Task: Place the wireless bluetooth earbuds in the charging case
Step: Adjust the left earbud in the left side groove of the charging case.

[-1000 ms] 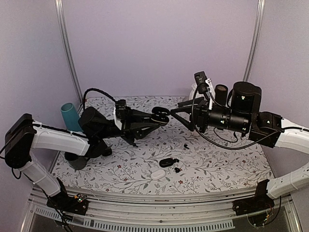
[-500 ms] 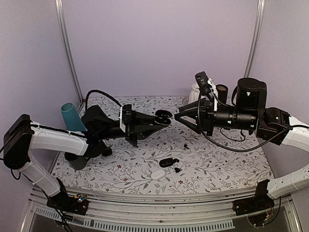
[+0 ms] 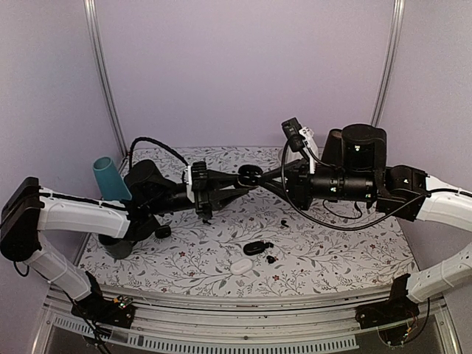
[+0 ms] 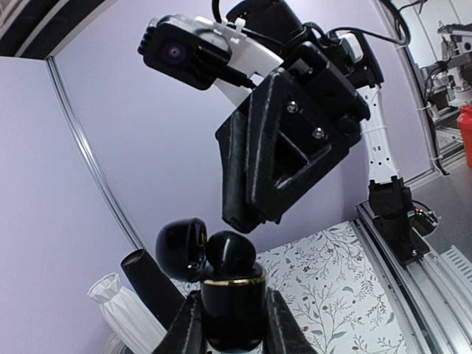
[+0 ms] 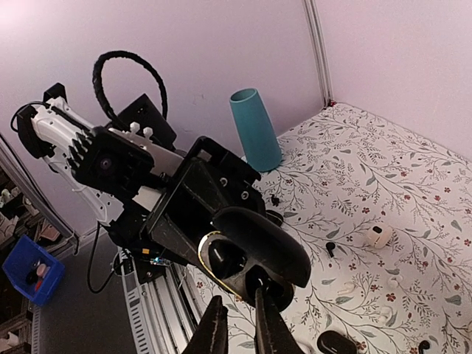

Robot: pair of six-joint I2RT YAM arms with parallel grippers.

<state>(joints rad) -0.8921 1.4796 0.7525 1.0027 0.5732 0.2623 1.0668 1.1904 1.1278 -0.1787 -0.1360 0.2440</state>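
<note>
My left gripper (image 3: 243, 179) is shut on the black charging case (image 4: 232, 299), which has a gold rim, and holds it up in the air with its lid (image 4: 181, 247) open. A glossy black earbud (image 4: 230, 252) sits in the case mouth. My right gripper (image 3: 263, 177) meets the case from the right. Its fingertips (image 5: 258, 295) touch the open mouth (image 5: 225, 254), and the jaws stand almost together with nothing seen between them. Another tiny black earbud (image 3: 284, 222) lies on the table.
A black oval case (image 3: 254, 248), a small black piece (image 3: 272, 259) and a white case (image 3: 241, 267) lie near the front of the floral table. A teal cup (image 3: 105, 177) stands at the left. A black cylinder (image 3: 337, 140) and a white pleated cup (image 4: 122, 313) stand at the back.
Both arms have moved toward each other above the table. My right gripper's jaws have narrowed and its tips have reached the open case in my left gripper.
</note>
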